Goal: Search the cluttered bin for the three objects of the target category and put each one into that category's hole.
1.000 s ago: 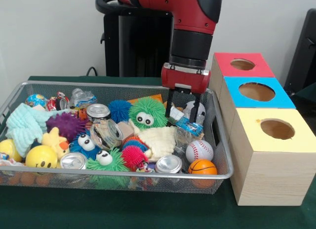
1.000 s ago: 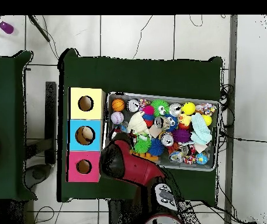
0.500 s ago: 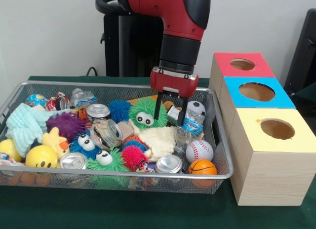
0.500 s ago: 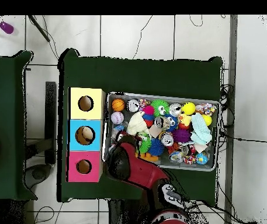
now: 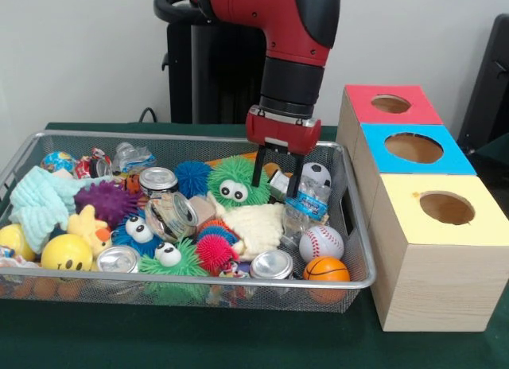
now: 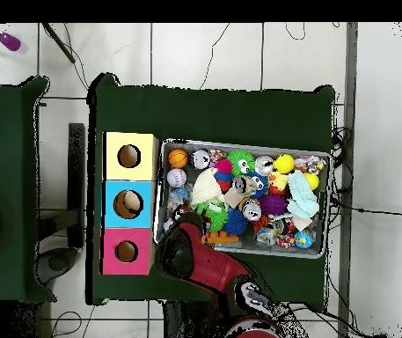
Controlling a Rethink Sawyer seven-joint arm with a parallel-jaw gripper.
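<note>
My pincer [image 5: 277,176] hangs over the far-right part of the wire bin [image 5: 359,226], fingers spread fairly wide w/ nothing between them, tips just above a crushed plastic bottle w/ blue label [image 5: 306,202]. Green fuzzy ball w/ eyes [image 5: 236,180] sits just left of my fingers; soccer ball [image 5: 317,175] just right, near the bin's far corner. Below the bottle: baseball [image 5: 320,242], then mini basketball [image 5: 325,269] at the near-right corner. A cream cloth [image 5: 253,224] lies mid-bin, touching the green ball's lower edge. Crushed cans: one [image 5: 271,265] by the front rim, one [image 5: 118,259] front-left, one [image 5: 158,179] further back. Also a yellow smiley ball [image 5: 66,252], purple spiky ball [image 5: 106,200], mint towel [image 5: 40,202] on the left side.

Beside the bin on the green counter [image 5: 199,337], three boxes in a row: yellow box [image 5: 441,242] nearest, blue box [image 5: 413,150] middle, red box [image 5: 390,105] farthest, each w/ a round hole on top. Overhead, my arm [image 6: 200,255] covers the bin's corner nearest the red box [image 6: 127,252]. Can't tell which category is the target.
</note>
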